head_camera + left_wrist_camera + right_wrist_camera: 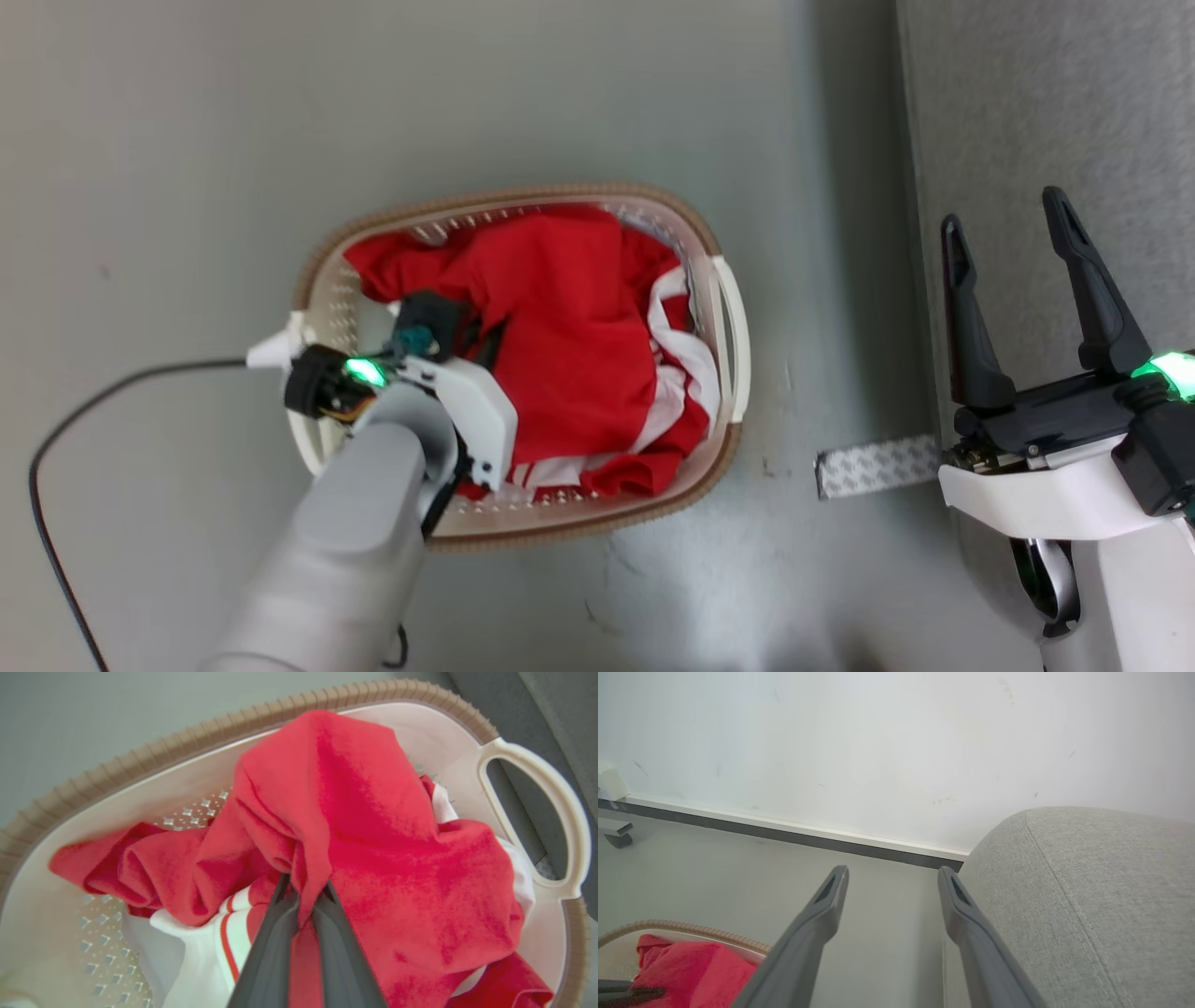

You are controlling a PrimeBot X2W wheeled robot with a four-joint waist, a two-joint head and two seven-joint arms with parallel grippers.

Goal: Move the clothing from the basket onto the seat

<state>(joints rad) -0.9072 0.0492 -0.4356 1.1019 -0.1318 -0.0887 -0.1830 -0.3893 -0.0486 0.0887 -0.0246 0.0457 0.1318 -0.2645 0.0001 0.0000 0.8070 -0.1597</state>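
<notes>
Where grey floor [714, 877] meets white wall [878, 742], the seat [1087, 896] stands, perhaps touching.

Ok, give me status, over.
Left gripper shut on clothing, down in basket, not yet lifted out. Right gripper open, empty, by seat edge. It may crowd the drop.

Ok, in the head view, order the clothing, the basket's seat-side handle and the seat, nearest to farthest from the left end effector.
1. clothing, pinched in the left end effector.
2. seat-side handle, right of the clothing.
3. seat, far right.
</notes>
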